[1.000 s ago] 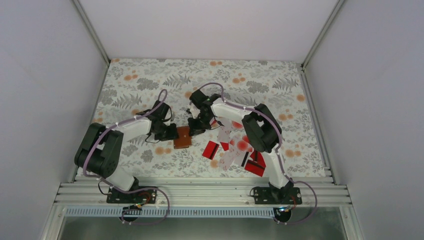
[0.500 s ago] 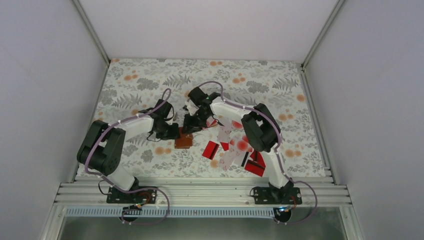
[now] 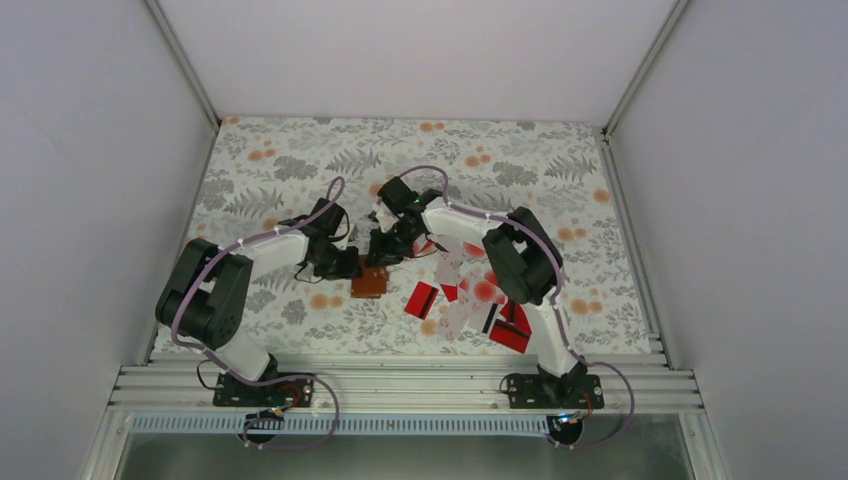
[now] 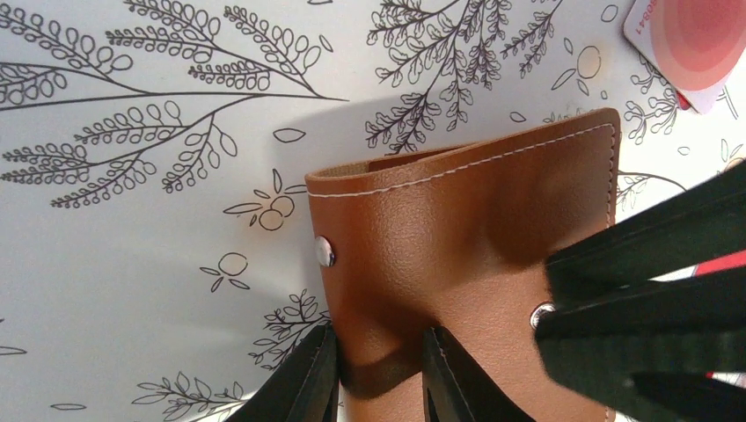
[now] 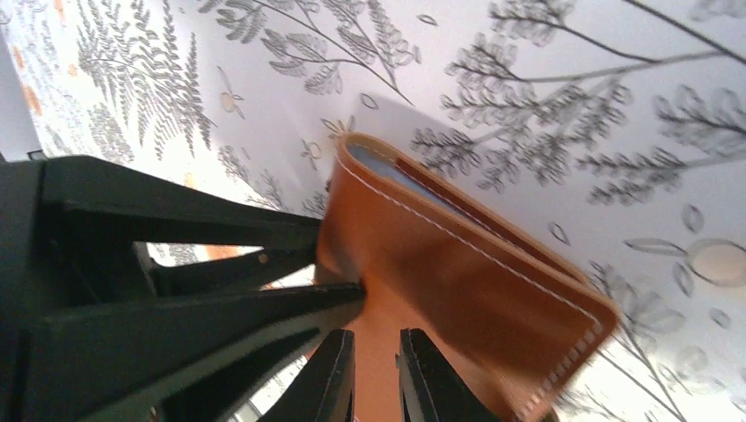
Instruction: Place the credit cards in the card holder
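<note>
Folded card holder point(image 4: 457, 264), contents unclear; left gripper point(image 4: 378, 376) jaws clamp its edge, right gripper point(image 5: 376, 374) jaws are part open at its flap.

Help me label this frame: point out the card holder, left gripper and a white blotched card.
card holder point(image 4: 457, 237), left wrist view, brown front face.
left gripper point(image 4: 376, 360), left wrist view, between its fingertips.
white blotched card point(image 4: 695, 44), left wrist view, red blotch.

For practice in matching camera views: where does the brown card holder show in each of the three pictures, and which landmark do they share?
Top external: card holder, just left of centre.
Left wrist: card holder fills the centre and lower right.
Right wrist: card holder runs from centre to lower right.
Shared landmark: the leaf-print table cover.
</note>
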Controlling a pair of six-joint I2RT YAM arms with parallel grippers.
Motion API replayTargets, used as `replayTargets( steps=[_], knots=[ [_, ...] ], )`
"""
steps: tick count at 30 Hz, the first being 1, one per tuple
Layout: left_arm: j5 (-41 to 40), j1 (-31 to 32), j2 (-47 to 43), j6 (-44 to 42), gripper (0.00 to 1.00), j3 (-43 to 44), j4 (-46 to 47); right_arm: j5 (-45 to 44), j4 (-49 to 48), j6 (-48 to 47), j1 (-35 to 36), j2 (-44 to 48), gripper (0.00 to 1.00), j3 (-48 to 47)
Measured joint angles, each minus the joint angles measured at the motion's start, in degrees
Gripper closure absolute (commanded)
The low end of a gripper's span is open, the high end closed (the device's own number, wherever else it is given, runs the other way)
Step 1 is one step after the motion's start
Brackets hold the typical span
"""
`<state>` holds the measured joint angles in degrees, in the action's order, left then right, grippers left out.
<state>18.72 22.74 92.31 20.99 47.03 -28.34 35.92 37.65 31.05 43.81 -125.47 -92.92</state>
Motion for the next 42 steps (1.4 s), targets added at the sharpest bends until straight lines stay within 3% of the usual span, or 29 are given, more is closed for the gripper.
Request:
replayTargets(
  steps=[12,18,42],
  knots=[
    [-0.2,0.0,0.2,-0.6,0.76,0.3,-0.3,-5.7,-3.8,1.1,-2.7,15.4,0.85,11.9],
    [-0.3,0.0,0.3,-0.9,0.76,0.5,-0.6,-4.8,-5.8,2.0,-2.8,14.7,0.86,16.1],
    [0.0,0.0,1.1,-2.0,0.76,1.2,-1.3,1.1,-10.5,4.5,-2.0,10.4,0.88,16.6]
  ],
)
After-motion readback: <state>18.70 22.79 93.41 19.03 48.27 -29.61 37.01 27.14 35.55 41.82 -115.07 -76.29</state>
